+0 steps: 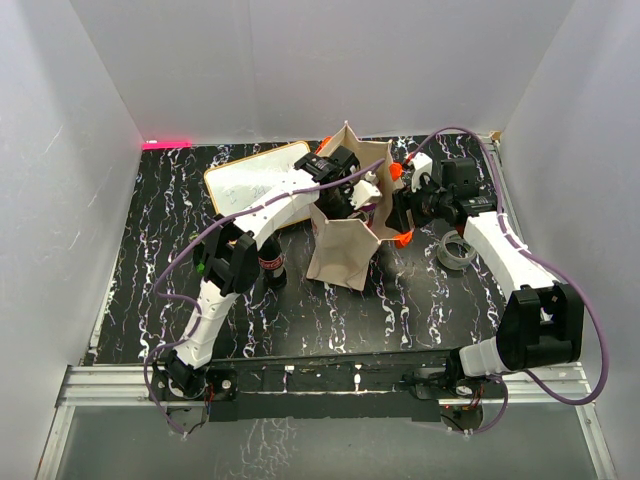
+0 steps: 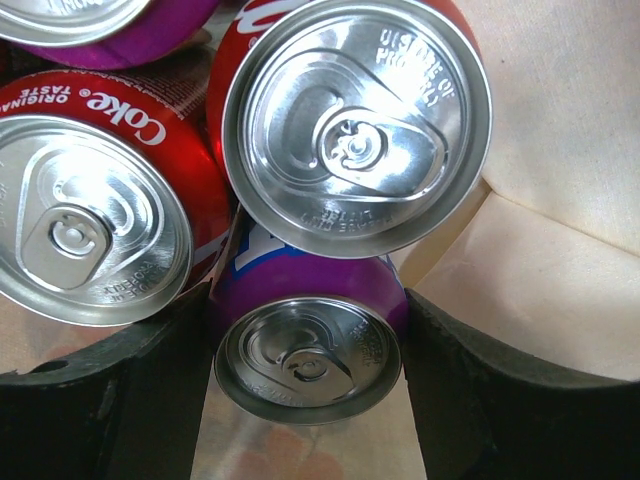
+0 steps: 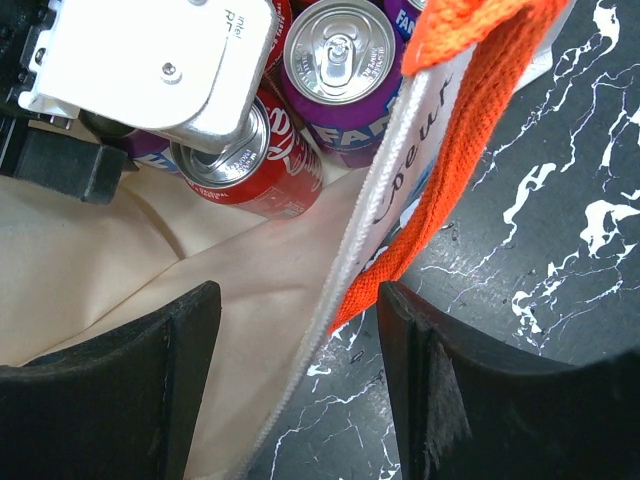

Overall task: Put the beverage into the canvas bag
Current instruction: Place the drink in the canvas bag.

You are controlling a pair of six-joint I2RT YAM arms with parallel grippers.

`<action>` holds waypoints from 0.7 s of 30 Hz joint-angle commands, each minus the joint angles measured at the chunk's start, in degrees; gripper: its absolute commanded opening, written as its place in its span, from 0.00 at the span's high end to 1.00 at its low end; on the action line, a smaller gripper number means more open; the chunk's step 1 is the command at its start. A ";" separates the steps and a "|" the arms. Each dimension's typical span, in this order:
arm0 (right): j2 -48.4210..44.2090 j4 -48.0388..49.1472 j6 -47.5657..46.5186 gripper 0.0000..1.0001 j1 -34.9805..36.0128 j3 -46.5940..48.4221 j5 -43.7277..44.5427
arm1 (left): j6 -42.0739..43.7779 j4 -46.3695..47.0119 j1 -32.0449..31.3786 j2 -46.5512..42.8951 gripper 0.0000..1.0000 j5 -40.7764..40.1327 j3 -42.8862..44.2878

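Left wrist view: your left gripper (image 2: 305, 300) clasps the purple can (image 2: 308, 362) by its sides, down inside the bag (image 2: 560, 230), right beside the Coke cans (image 2: 95, 220). Judge it full and weighty, smooth and slick, with thin walls that dent, so hold it across the mid-body, firmly but not hard. Your right gripper (image 3: 300, 300) stands unclenched astride the bag's right rim, by the orange handle (image 3: 450, 150).
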 commanded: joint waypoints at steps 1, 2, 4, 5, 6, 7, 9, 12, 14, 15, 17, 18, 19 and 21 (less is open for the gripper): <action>0.45 2.85 0.15 0.35 -0.29 2.56 -0.39 | -1.27 -0.42 0.78 -4.31 0.32 -2.30 0.52; 0.39 2.84 0.20 0.35 -0.25 2.58 -0.40 | -1.33 -0.56 0.81 -4.32 0.29 -2.35 0.95; 0.25 2.84 0.24 0.35 -0.30 2.54 -0.40 | -1.46 -0.81 0.79 -4.33 0.24 -2.25 1.66; 0.17 2.86 0.24 0.35 -0.25 2.50 -0.33 | -1.59 -0.95 0.81 -4.43 0.22 -2.23 1.86; 0.17 2.83 0.24 0.35 -0.29 2.50 -0.33 | -1.69 -1.08 0.79 -4.57 0.20 -2.22 2.00; 0.09 2.87 0.25 0.35 -0.32 2.50 -0.38 | -1.70 -1.20 0.82 -4.93 0.17 -2.22 2.12; 0.03 2.90 0.23 0.35 -0.24 2.44 -0.36 | -1.70 -1.28 0.80 -5.69 0.09 -2.29 2.12; 0.17 2.92 0.24 0.35 -0.25 2.54 -0.41 | -1.68 -1.72 0.78 -6.52 0.03 -1.99 2.96; 0.34 3.05 0.31 0.35 -0.24 2.71 -0.55 | -1.69 -2.04 0.78 -6.92 0.03 -1.92 3.72; 0.45 3.01 0.33 0.35 -0.20 2.88 -0.73 | -1.58 -2.22 0.78 -7.24 0.03 -1.88 3.97; 0.67 3.12 0.33 0.35 -0.29 3.09 -0.90 | -1.41 -2.49 0.78 -7.98 0.03 -1.48 4.42; 0.77 3.10 0.33 0.35 -0.28 3.25 -1.02 | -1.36 -2.49 0.78 -8.38 0.03 -1.25 4.53; 0.77 3.07 0.33 0.35 -0.25 3.47 -1.07 | -1.34 -2.51 0.83 -8.75 0.03 -1.11 4.68; 0.94 2.89 0.33 0.35 -0.29 4.00 -1.33 | -1.22 -2.76 0.79 -9.58 0.03 -1.01 4.99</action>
